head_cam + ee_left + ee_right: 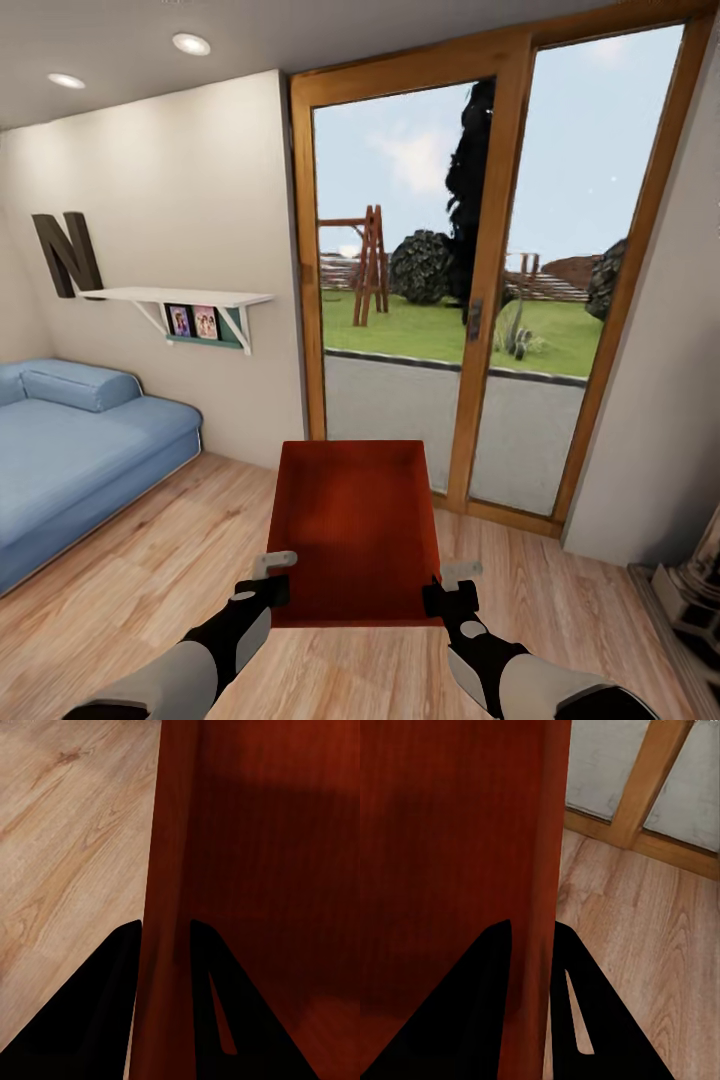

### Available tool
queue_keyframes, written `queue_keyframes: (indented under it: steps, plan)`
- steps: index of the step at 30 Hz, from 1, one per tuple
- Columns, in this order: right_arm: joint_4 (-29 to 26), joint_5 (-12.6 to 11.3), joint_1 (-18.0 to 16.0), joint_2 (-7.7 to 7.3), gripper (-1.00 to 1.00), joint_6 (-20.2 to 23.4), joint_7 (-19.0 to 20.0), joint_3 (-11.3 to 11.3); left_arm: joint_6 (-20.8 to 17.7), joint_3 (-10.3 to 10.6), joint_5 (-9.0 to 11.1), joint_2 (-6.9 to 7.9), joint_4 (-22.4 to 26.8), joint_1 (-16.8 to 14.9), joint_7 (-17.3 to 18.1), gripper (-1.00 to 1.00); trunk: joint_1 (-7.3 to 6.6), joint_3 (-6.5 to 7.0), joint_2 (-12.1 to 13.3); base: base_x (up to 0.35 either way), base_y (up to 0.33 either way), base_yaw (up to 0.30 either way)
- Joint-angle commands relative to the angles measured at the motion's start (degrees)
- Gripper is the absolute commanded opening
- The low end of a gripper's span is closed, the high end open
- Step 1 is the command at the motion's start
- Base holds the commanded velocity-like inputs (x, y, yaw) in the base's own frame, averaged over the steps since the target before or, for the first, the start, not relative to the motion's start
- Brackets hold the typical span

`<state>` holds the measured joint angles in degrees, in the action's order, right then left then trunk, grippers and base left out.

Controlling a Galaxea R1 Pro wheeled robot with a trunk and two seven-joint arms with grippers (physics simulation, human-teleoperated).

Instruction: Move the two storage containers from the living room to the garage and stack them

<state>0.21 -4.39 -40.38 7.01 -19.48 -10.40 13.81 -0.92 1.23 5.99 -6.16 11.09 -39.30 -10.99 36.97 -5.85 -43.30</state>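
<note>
1. At 6 o'clock in the head view, just ahead of the robot, one storage container (357, 530) is carried above the wood-plank floor (150, 560), its long axis running from 6 toward 12 o'clock, straight away from the body
2. The left gripper (277, 577) pinches the container's near 9 o'clock wall; in the left wrist view its fingers (112, 1020) straddle that wall, closed on it
3. The right gripper (447, 585) does the same at the 3 o'clock wall, fingers (487, 1012) one each side, clamped on it. Both arms sit equally near
4. The room is the living room: blue sofa (80, 450) at 9 o'clock, glass door (480, 290) at 12 o'clock, shelf (180, 300) and letter N (68, 255) at 10 o'clock
5. Judging by this, the haul to the garage has yet to be made
</note>
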Motion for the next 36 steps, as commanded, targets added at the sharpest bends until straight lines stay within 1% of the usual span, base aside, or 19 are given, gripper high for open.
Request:
queue_keyframes:
  steps: [1,19,33,34,35,36]
  plan:
    - [-0.12,-0.18,-0.09,0.03,-1.0,-1.27,-0.18,-2.19,-0.13,-0.26,0.43,0.8,-0.1,0.01,-1.1,-1.0,0.01,0.0,-0.07,0.0,0.0,0.0]
    - [-0.12,-0.31,-0.12,0.03,-1.0,-1.27,-0.19,-2.2,-0.13,-0.26,0.41,0.8,-0.1,0.01,-1.09,-1.0,0.01,1.6,-0.07,0.0,0.0,0.0]
    - [-0.12,-0.6,-0.12,0.01,-1.0,-1.18,-0.34,-2.17,-0.13,-0.25,0.34,0.71,-0.1,0.01,-1.1,-1.0,0.01,1.76,-0.07,0.0,0.0,0.0]
    - [0.23,-0.68,-0.13,0.29,-1.0,-0.55,-0.24,0.34,-0.04,-0.3,0.69,0.32,0.15,0.01,-0.48,-1.0,0.02,1.75,-0.08,0.0,0.0,0.0]
    - [0.23,-1.47,-0.13,0.29,-1.0,-1.0,-0.24,1.48,-0.04,0.48,0.96,0.6,0.12,0.01,-0.39,-1.0,0.02,1.75,-0.08,0.0,0.0,0.0]
    - [0.23,-2.55,-0.13,0.29,-1.0,-1.0,-0.24,2.45,-0.04,0.62,0.86,0.61,0.11,0.01,-0.3,-1.0,0.02,1.75,-0.08,0.0,0.0,0.0]
